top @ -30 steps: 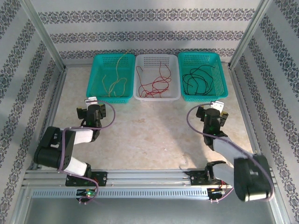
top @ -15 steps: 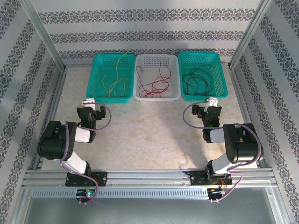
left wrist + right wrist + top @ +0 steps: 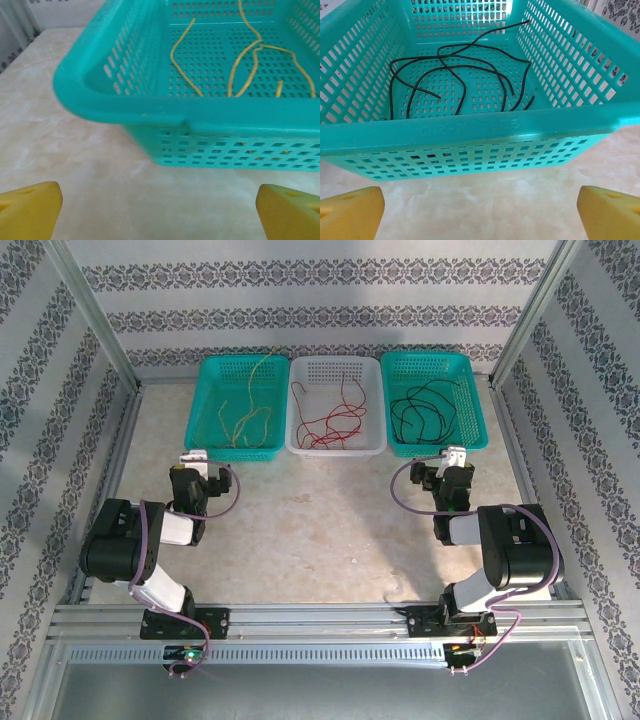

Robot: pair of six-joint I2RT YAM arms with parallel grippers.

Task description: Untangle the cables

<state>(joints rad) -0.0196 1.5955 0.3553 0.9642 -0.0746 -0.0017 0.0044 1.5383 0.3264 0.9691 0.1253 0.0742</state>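
The cables lie apart in three baskets at the back of the table. The yellow cable (image 3: 243, 420) (image 3: 245, 65) is in the left teal basket (image 3: 207, 445) (image 3: 150, 107). A red cable (image 3: 330, 420) curls in the white basket (image 3: 336, 448). The black cable (image 3: 425, 410) (image 3: 460, 75) loops in the right teal basket (image 3: 470, 435) (image 3: 470, 132). My left gripper (image 3: 195, 468) (image 3: 160, 205) is open just in front of the left basket, empty. On the other side, my right gripper (image 3: 453, 465) (image 3: 480, 207) is open and empty before the right basket.
The marble-look tabletop (image 3: 320, 530) lies between the arms and the baskets. Patterned walls and metal posts (image 3: 95, 315) close in the sides and back. An aluminium rail (image 3: 320, 618) runs along the near edge.
Both grippers have shifted a little over the last second, the right one most. The cables have not moved.
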